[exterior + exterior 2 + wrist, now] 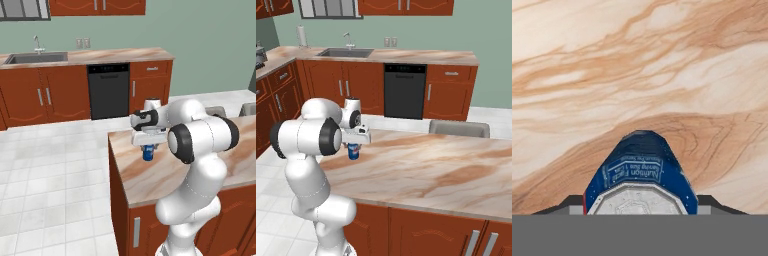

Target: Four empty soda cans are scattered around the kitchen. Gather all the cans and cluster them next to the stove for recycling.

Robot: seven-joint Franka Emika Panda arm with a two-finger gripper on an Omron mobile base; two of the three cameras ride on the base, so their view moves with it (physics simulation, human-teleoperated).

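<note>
Hand view: one soda can [641, 172] (blue) in pincer [641, 205].

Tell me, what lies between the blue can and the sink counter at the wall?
In the left base view, white tiled floor separates the island counter, where the blue can is, from the sink counter.

soda can [148, 153] on island counter [145, 175] near its corner | dishwasher [108, 90] behind | sink [36, 58] far left
</note>
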